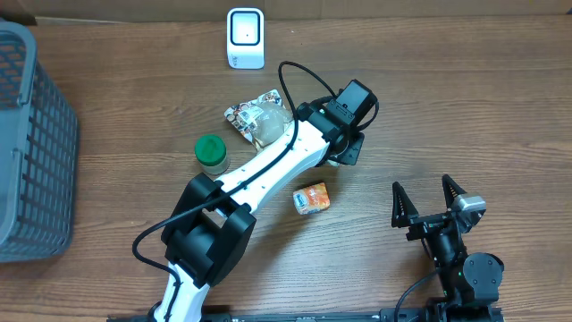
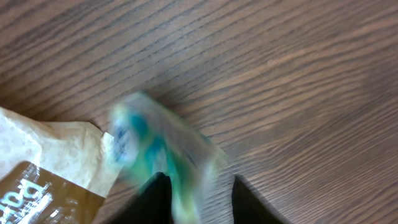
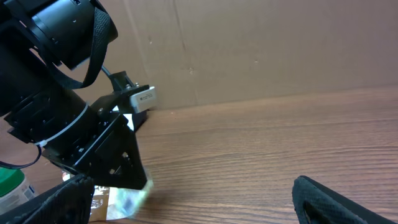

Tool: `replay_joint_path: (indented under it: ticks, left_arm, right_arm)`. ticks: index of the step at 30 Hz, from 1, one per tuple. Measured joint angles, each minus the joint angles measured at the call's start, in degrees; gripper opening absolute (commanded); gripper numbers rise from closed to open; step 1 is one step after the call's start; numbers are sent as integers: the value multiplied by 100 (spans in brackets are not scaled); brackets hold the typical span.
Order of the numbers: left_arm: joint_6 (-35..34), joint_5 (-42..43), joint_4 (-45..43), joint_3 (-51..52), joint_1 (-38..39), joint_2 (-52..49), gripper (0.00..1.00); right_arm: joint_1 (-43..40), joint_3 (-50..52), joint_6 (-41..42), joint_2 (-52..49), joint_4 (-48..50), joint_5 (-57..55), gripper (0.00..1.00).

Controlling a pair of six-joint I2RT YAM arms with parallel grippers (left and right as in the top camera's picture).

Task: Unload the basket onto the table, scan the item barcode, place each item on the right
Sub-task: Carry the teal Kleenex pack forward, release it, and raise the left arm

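Note:
My left gripper [image 2: 199,186] hangs just over the wooden table with its jaws parted. A small green, blue and white item [image 2: 155,149] shows only as a blur between and ahead of the fingertips, close to the left finger and apart from the right one. The right wrist view shows the same item [image 3: 127,200] blurred under the left gripper [image 3: 118,162]. Overhead, the left wrist [image 1: 344,134] hides it. The white scanner [image 1: 245,38] stands at the back edge. My right gripper [image 1: 429,201] rests open at the front right, holding nothing.
A clear and brown packet [image 1: 259,119] lies just left of the left gripper. A green-lidded jar [image 1: 212,152] and an orange packet [image 1: 312,198] sit nearer the front. A grey basket [image 1: 36,143] fills the left edge.

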State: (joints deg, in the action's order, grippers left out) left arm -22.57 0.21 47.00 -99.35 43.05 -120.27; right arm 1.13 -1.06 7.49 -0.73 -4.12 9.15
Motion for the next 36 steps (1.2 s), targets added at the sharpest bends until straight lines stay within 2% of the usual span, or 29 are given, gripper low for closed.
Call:
replay_joint_path:
  ticks: [7,12,15,18,21,23,25,32,36]
  left_arm:
    - [129,-2,146,-85,-20,0,49]
    - [308,-199,1058,-754,-162,46,50]
    - [356,-372,1720,-1241,-424,291,59]
    - [385,-479,2210,-1611,-837,756,66]
    - [511,-553,2588,-1799,-1388,1355,68]
    - [645,-597,2848,-1847,-1812,1727,77]
    - [752,-627,3029,-1878,-2223,1965,81]
    - [1228,-623,3491,-1843,-3574,2039,87]
    - [1488,-511,3530,-1812,-4413,2028,96]
  right_arm:
    - [0,0,-2,0,-2,0,100]
    - [0,0,-2,0,-2,-2,100]
    - [0,0,-2,0,-2,-2,100]
    - [0,0,-2,0,-2,-2,100]
    - [0,0,-4,0,0,-2,100]
    - [0,0,-2,0,0,-2,100]
    - [0,0,0,0,-2,0,100]
    - [0,0,0,0,-2,-2,100]
    - [0,0,-2,0,0,0,100]
